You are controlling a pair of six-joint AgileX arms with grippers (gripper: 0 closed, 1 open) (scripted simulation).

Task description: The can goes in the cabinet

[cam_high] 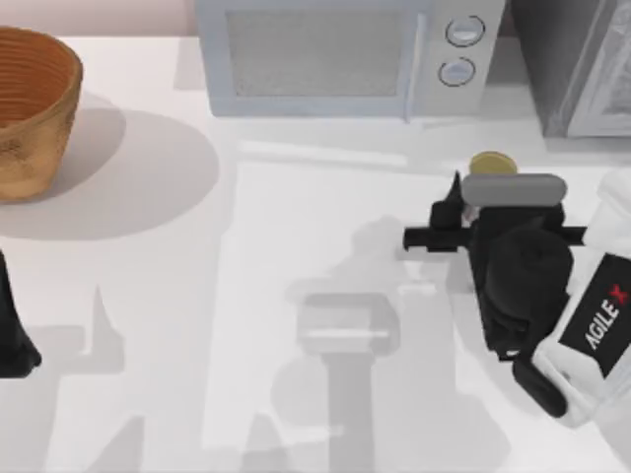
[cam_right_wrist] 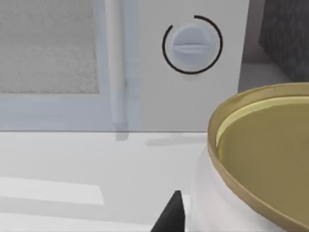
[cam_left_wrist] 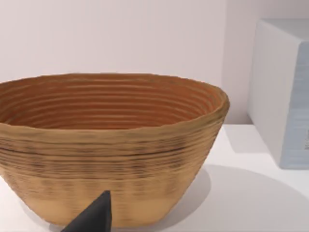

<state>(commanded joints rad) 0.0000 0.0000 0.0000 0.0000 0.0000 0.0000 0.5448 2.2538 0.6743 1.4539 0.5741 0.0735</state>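
The can stands upright in front of the microwave's dial end, its dull gold top and white wall close in the right wrist view. My right gripper is at the can, open. One dark fingertip stands just left of the can, a small gap away; the other finger is hidden under the wrist. The cabinet, dark grey and speckled with a paler door panel, sits at the table's back right corner. My left gripper is parked at the left edge.
A pale microwave with two round dials fills the back middle, next to the cabinet. A woven brown basket stands at the back left, close before the left wrist camera, with one dark fingertip below it.
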